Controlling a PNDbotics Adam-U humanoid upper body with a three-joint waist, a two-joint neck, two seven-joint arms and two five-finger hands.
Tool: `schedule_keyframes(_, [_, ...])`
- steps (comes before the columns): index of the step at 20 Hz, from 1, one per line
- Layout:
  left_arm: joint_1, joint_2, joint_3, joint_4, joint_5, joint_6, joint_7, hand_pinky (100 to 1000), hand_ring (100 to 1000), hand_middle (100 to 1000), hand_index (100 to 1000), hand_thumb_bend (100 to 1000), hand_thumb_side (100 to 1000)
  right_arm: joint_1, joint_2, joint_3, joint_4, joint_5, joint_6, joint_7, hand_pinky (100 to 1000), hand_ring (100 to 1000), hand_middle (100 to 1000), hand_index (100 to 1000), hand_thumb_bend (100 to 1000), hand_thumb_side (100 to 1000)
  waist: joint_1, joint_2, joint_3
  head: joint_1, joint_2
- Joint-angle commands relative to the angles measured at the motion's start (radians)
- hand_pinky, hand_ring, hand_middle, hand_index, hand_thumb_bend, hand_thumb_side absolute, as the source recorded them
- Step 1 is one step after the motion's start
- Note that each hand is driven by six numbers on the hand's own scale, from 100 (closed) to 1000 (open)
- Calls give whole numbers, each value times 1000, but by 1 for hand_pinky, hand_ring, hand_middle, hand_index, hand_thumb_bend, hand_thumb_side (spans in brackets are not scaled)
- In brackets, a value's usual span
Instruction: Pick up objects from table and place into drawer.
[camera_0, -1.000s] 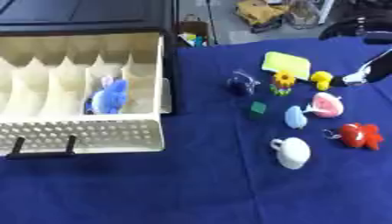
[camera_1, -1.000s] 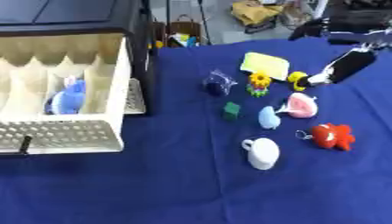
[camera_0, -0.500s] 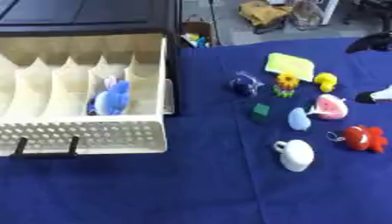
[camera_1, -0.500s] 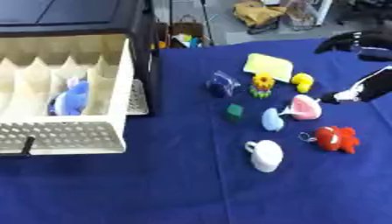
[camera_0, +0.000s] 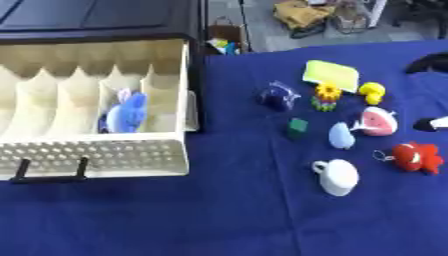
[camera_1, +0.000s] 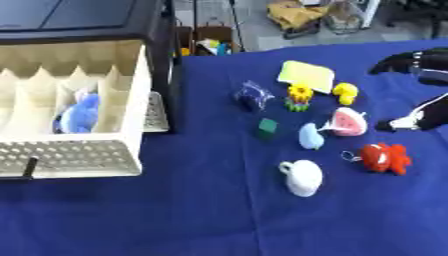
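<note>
Lying on a blue cloth table (camera_1: 175, 215), 9 small things wait to the right of the open drawer (camera_0: 96, 125). The drawer is cream plastic, with thin wavy dividers that make narrow compartments, a front wall full of round holes, and 1 dark handle (camera_0: 51, 172). In 1 of the right compartments sits 1 soft blue plush toy (camera_0: 127, 114).

Among the 9 things there is 1 flat yellow-green square like a sponge (camera_1: 307, 75), 1 small yellow duck shape (camera_1: 346, 93), 1 little flower toy (camera_1: 299, 97) with a yellow head, and 1 dark blue crinkled thing (camera_1: 252, 96) that looks shiny. Nearer the robot lie 1 small green cube (camera_1: 267, 128), 1 smooth pale blue oval (camera_1: 311, 136), 1 pink and white rounded piece (camera_1: 347, 122) shaped like a watermelon slice, 1 red lumpy toy (camera_1: 383, 158) and 1 white cup (camera_1: 301, 177) with a handle, on its side.

The right hand (camera_1: 411, 120) shows at the right edge, just beside the pink piece and apart from it. It is black with a pale part behind its black fingertip, holding nothing; I cannot tell if its fingers are straight or curled.
</note>
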Motion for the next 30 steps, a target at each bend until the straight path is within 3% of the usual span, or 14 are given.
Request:
schedule_keyframes(1, [-11, 11, 7, -13, -1, 0, 2, 516, 606, 641, 818, 202, 1000, 9, -41, -19, 18, 23, 7, -13, 842, 970, 932, 979, 577, 595, 0, -12, -3, 0, -16])
schedule_keyframes(16, [-14, 7, 9, -13, -8, 4, 8, 516, 607, 642, 819, 193, 1000, 113, -20, -55, 53, 32, 5, -65, 841, 958, 898, 957, 605, 554, 3, -5, -15, 10, -26])
schedule_keyframes(23, [-17, 4, 7, -13, -9, 10, 6, 515, 608, 643, 819, 192, 1000, 122, -8, -55, 45, 69, -2, -204, 814, 899, 797, 877, 622, 526, 4, -2, -18, 7, -32])
schedule_keyframes(30, [-18, 2, 7, -13, -7, 9, 5, 515, 608, 643, 820, 192, 1000, 119, 4, -35, 75, 115, -10, -301, 805, 884, 782, 861, 623, 507, 5, 0, -13, 1, -33])
